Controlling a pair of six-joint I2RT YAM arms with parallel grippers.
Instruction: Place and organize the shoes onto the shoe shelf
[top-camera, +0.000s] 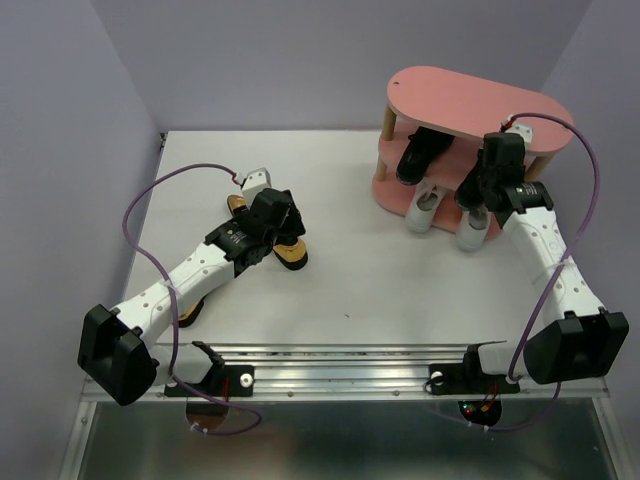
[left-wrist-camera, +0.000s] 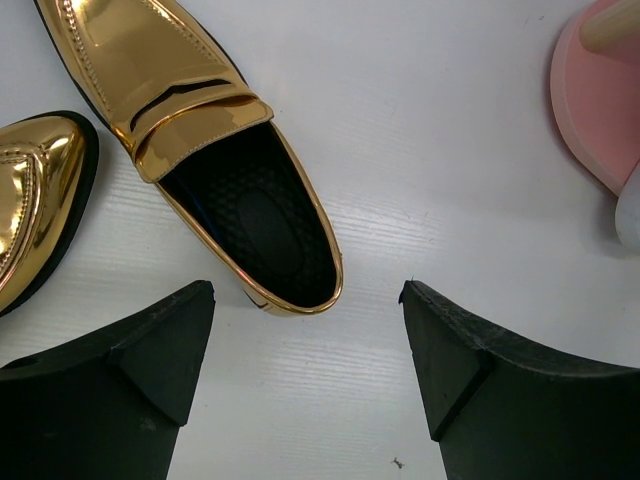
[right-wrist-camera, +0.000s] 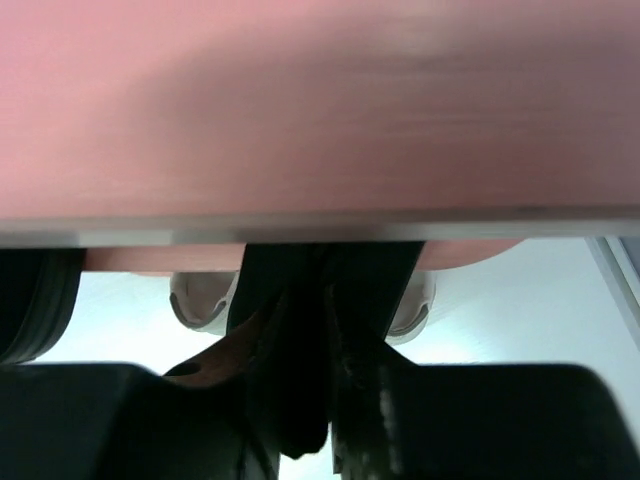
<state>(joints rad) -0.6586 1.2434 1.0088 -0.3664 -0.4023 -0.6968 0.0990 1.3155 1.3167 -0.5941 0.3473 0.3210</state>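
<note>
Hovering my left claw (left-wrist-camera: 307, 295), jaws wide apart, over a gold shoe (left-wrist-camera: 215, 130) on the table (left-wrist-camera: 450, 150); second gold shoe (left-wrist-camera: 30, 200) just beside. My right claw (top-camera: 480, 195) is pinched on a black shoe (right-wrist-camera: 300, 290) under a board of the pink shelf (top-camera: 470, 100). White sneakers (top-camera: 428, 205) poke out of the bottom tier.

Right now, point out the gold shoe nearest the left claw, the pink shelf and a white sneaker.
gold shoe (left-wrist-camera: 255, 215), left wrist view, dark insole.
pink shelf (top-camera: 465, 100), top external view, top board.
white sneaker (top-camera: 425, 211), top external view, its opening.
</note>
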